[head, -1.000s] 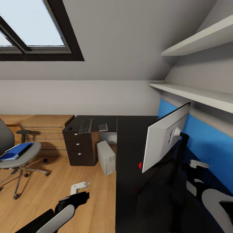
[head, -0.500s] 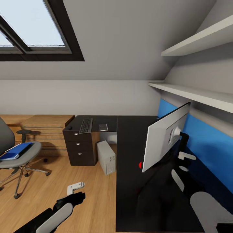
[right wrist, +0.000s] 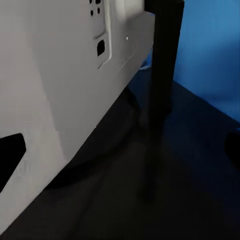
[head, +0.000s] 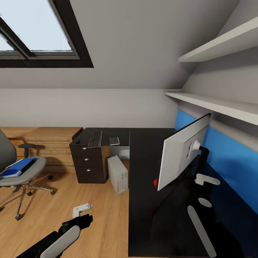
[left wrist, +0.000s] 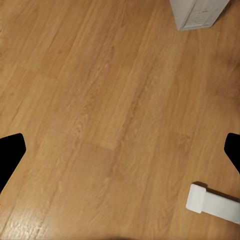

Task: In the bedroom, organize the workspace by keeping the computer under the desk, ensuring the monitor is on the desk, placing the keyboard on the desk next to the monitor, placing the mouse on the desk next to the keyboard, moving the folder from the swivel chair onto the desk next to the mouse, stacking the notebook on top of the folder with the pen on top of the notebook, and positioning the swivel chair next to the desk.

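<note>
Landmark: monitor (head: 182, 152), upright on the table (head: 143, 168) with its silver back toward the camera. Its black stand (head: 200, 163) rises on the blue-wall (head: 233, 157) side; right claw (head: 208, 179) sits on the near side of the stand. Low shelf (head: 215, 104) overhangs above the monitor. Broad bare tabletop on the screen side. Beyond it, open wood floor (head: 53, 211); computer (head: 118, 174) and swivel chair (head: 18, 168) stand there, well apart.
</note>
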